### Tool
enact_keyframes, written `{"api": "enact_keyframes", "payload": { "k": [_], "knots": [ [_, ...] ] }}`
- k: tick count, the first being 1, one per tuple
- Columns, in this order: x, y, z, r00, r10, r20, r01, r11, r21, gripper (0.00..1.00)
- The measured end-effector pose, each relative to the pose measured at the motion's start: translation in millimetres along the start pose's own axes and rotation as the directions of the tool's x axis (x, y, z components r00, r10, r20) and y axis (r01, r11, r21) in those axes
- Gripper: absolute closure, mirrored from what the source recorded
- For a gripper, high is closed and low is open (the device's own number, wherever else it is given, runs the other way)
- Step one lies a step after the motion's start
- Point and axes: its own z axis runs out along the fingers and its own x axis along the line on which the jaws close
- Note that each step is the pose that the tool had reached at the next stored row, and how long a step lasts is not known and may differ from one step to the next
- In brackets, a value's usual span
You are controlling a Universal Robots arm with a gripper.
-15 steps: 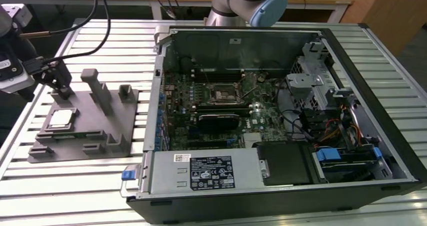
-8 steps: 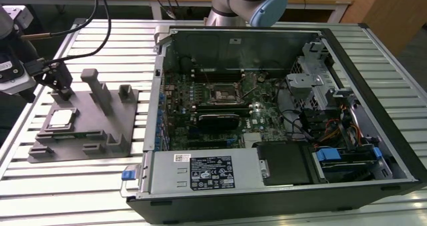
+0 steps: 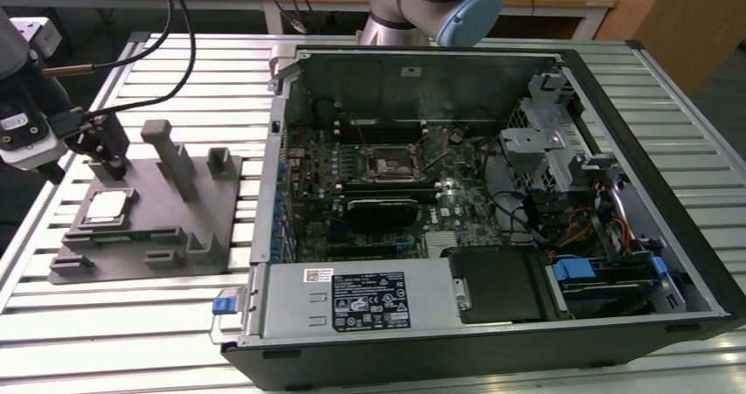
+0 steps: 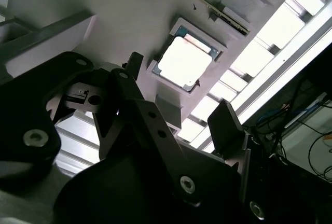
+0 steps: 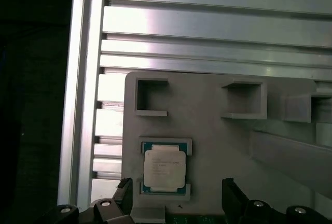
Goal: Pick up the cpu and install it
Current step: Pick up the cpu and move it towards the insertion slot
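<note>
The cpu (image 3: 107, 208) lies flat in a recess of the grey moulded tray (image 3: 175, 237) at the exterior view's left, silvery top up. In the first wrist view the cpu (image 5: 164, 168) has a greenish rim, and the second wrist view catches the cpu (image 4: 184, 60) brightly lit. My gripper (image 3: 108, 169) hangs just above the tray, a little behind the cpu, open and holding nothing. Its two dark fingertips (image 5: 126, 189) stand on either side of the chip in both wrist views, apart from it. The silvery socket frame (image 3: 385, 162) sits on the motherboard inside the open computer case.
Upright posts (image 3: 169, 154) rise from the tray close to the gripper. The open computer case (image 3: 490, 193) fills the middle and right of the slatted aluminium table (image 3: 117, 324). Cables (image 3: 175, 27) hang behind the gripper. The arm's base (image 3: 443, 10) stands behind the case.
</note>
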Motion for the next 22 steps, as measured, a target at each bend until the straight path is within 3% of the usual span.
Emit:
{"api": "enact_keyframes", "payload": {
  "k": [7, 8, 22],
  "knots": [
    [1.2, -2.0, 10.5, 1.0000, 0.000, 0.0006, 0.000, 1.0000, 0.0009, 0.22],
    [3.5, -2.4, 20.1, 1.0000, 0.003, 0.0059, -0.003, 1.0000, 0.0011, 0.22],
    [5.3, -3.0, 38.6, 1.0000, 0.005, 0.0059, -0.005, 1.0000, 0.0011, 0.22]
  ]
}}
